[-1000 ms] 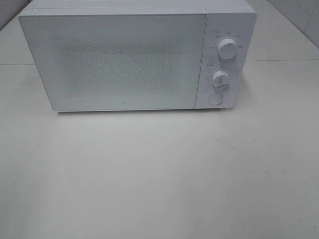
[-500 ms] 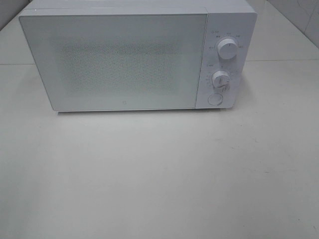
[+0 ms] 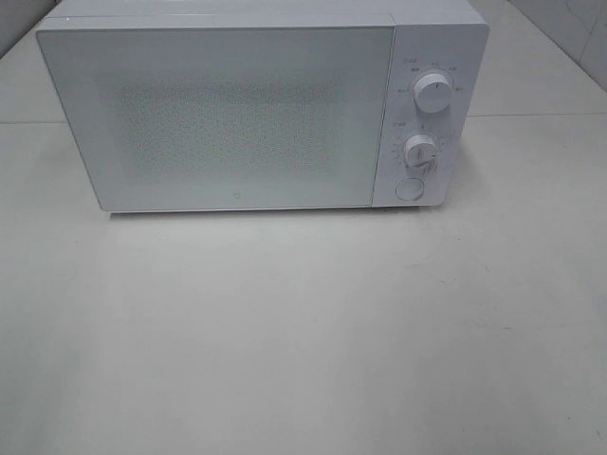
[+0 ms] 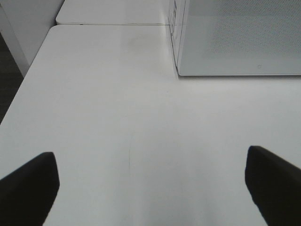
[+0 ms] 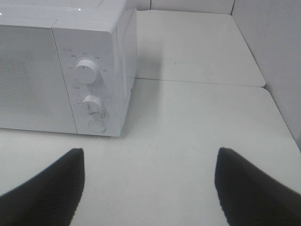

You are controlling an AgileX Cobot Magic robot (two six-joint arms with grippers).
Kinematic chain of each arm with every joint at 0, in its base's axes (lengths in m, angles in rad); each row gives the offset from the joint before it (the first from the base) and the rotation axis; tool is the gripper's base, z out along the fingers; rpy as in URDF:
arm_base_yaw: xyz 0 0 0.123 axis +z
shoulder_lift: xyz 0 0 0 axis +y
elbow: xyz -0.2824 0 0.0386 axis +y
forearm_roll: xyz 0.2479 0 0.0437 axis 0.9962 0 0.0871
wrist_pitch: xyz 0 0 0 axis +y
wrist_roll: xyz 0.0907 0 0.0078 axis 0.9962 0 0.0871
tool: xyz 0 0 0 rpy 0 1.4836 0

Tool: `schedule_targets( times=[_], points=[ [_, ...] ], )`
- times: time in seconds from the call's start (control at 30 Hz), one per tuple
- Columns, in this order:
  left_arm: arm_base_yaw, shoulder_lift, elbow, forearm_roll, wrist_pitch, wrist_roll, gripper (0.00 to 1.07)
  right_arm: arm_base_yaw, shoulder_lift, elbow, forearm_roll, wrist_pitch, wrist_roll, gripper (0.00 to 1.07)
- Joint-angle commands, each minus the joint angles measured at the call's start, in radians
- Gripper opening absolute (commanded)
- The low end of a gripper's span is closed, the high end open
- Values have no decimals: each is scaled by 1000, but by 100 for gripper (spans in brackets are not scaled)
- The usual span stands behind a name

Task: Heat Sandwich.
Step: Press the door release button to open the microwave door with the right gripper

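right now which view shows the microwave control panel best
Exterior high: the control panel faces it squarely, both dials and the round button clear. Right wrist shows it too, at a slant. Left wrist shows only the door, no panel.

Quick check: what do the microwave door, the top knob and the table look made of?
Microwave door: glossy white glass or plastic, judging by its smooth sheen, with a dotted mesh behind. Top knob: probably moulded white plastic, satin. Table: matte white laminate or painted board, seemingly; flat, faint scuff line.
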Motion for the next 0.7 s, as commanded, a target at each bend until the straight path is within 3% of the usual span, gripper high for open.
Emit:
schedule_targets(
  times=[0.03,0.7],
  points=[
    [1,-23,2,-1,-9,-9,103,-8,66,-4,0,-95,-6,75],
    [1,-23,2,-1,-9,-9,103,-8,514,-4,0,-502,50,75]
  ],
)
